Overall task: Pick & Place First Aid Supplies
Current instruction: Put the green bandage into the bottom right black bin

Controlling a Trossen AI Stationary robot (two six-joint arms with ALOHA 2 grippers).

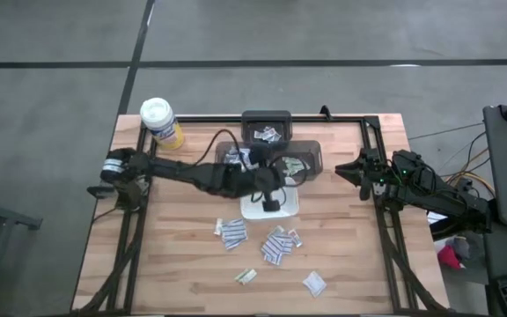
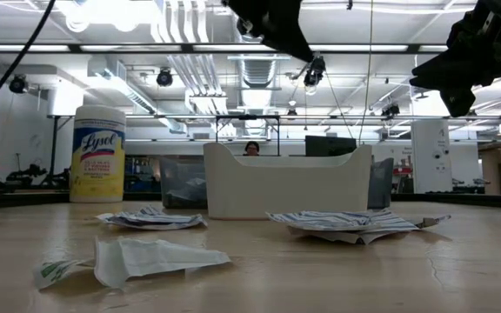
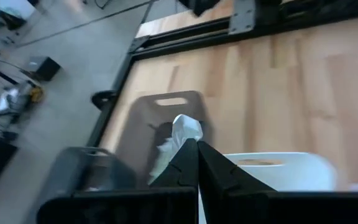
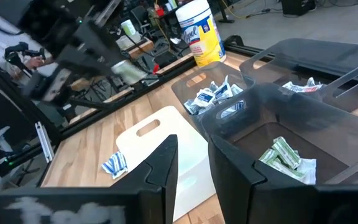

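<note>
My left gripper (image 1: pixel 280 176) is shut on a small white first aid packet (image 3: pixel 186 129). It hangs above the grey bins (image 1: pixel 302 158), just beyond the white tray (image 1: pixel 271 211). Several more packets (image 1: pixel 231 233) (image 1: pixel 275 245) lie flat on the wooden table nearer the front, and others lie inside the bins (image 4: pixel 213 94) (image 4: pixel 284 155). My right gripper (image 4: pixel 194 168) waits open at the table's right edge (image 1: pixel 359 167), nothing between its fingers. My left gripper pinches the white packet between its two fingertips (image 3: pixel 197 163), and one end (image 3: pixel 188 126) sticks out past them. The fingers slant downward over a grey bin (image 3: pixel 166 118). The packet is lifted clear of bins, tray and table.
A yellow Lysol canister with a white lid (image 1: pixel 159 121) stands at the far left corner. Black frame rails (image 1: pixel 372 132) run along the table's edges. A third grey bin (image 1: pixel 267 128) sits at the far edge. Bare wood lies at the left and the near right.
</note>
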